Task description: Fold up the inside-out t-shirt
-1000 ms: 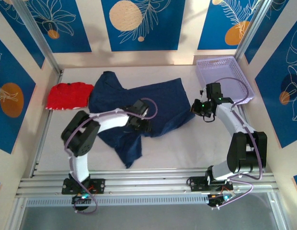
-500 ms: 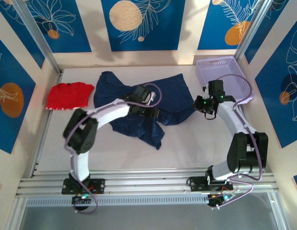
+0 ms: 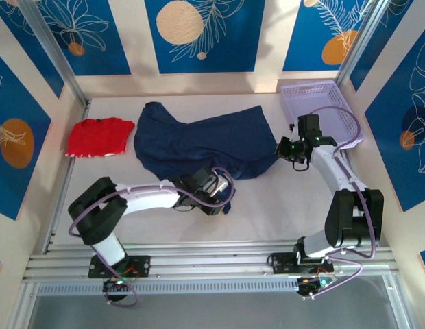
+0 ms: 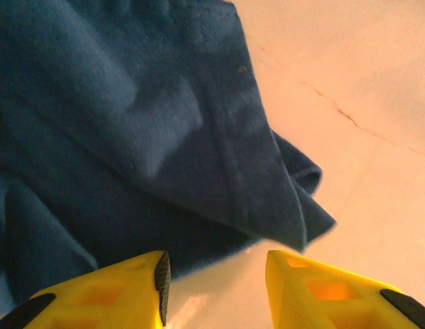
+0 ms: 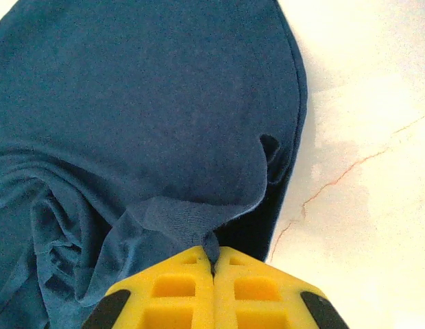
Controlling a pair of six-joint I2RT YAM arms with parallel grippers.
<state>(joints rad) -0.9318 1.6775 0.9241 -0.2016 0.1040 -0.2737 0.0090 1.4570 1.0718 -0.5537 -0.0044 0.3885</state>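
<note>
Navy inside-out t-shirt (image 3: 205,140), lying crumpled across the middle of the surface (image 3: 281,205), between a red garment (image 3: 97,136) at the left and a lavender basket (image 3: 315,85) at the right. My right end effector (image 5: 214,259) is pinched tight on a fold at the cloth's right edge. My left end effector (image 4: 214,264) stands part-way apart with nothing between its fingers, at the near hem, a corner of cloth just ahead; whether a finger brushes the cloth I cannot tell
</note>
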